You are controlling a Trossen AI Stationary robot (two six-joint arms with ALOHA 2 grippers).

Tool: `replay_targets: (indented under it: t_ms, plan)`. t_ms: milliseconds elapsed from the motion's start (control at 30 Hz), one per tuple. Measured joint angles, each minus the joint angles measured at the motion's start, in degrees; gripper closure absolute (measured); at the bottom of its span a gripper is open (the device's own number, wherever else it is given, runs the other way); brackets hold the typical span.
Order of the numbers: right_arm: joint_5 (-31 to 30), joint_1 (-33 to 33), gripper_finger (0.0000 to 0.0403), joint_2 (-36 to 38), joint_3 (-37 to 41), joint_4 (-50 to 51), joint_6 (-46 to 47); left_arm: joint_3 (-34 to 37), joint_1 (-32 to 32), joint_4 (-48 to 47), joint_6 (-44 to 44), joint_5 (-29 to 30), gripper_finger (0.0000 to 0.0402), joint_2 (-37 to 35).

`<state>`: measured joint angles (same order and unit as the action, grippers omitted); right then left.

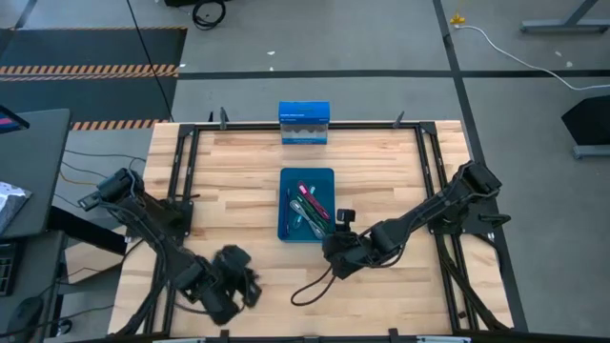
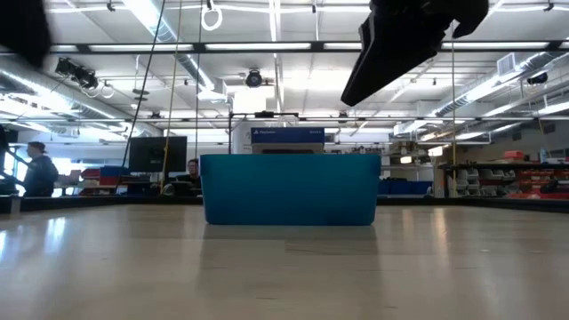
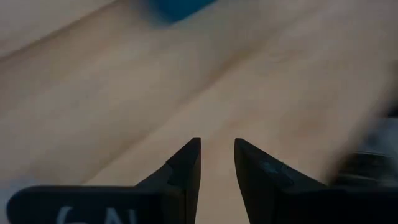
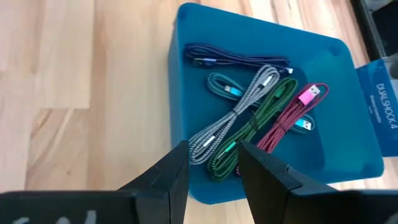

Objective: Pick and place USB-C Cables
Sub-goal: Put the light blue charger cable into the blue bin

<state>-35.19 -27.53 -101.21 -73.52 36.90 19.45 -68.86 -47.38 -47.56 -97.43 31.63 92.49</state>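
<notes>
Pale butcher-block wooden table (image 1: 238, 191) framed by black rails, filling the middle of the high view. Near its centre, a rectangular teal-blue plastic bin (image 1: 307, 205), seen from table height as a plain blue wall (image 2: 289, 189). Behind the bin at the far edge, a blue cardboard box with white lettering (image 1: 304, 124). At the near left, the dark left gripper (image 3: 216, 155) over bare wood, fingers a narrow gap apart, holding nothing. Just right of the bin's near right corner, the dark right gripper (image 4: 211, 163), fingers slightly parted and empty, poised above the bin's near rim. Inside the bin, heaped and overlapping, the short braided USB-C cables: purple (image 4: 236, 60) farthest, then teal (image 4: 222, 86), grey-white (image 4: 233, 116), green (image 4: 258, 121), magenta-red (image 4: 292, 118), and a pale blue tip (image 4: 303, 125) peeking beneath the magenta-red one.
</notes>
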Motion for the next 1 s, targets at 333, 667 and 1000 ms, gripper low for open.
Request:
replay_targets:
  t_ms: [333, 667, 1000]
  plan:
    - [0.73, -0.94, 0.0261, 0.02, 0.00, 0.05, -1.07, 0.01, 2.34, -21.37, -14.10, -20.90, 0.0299, 0.28]
    - [0.78, -1.01, 0.0263, 0.04, 0.00, -0.17, 0.47, 0.00, 2.54, -21.68, -17.19, -28.84, 0.0299, 4.53]
    - [0.97, -2.54, 0.0263, 0.07, -0.02, -0.45, 1.55, 0.05, 2.41, -26.02, -17.77, -29.80, 0.0299, 8.07]
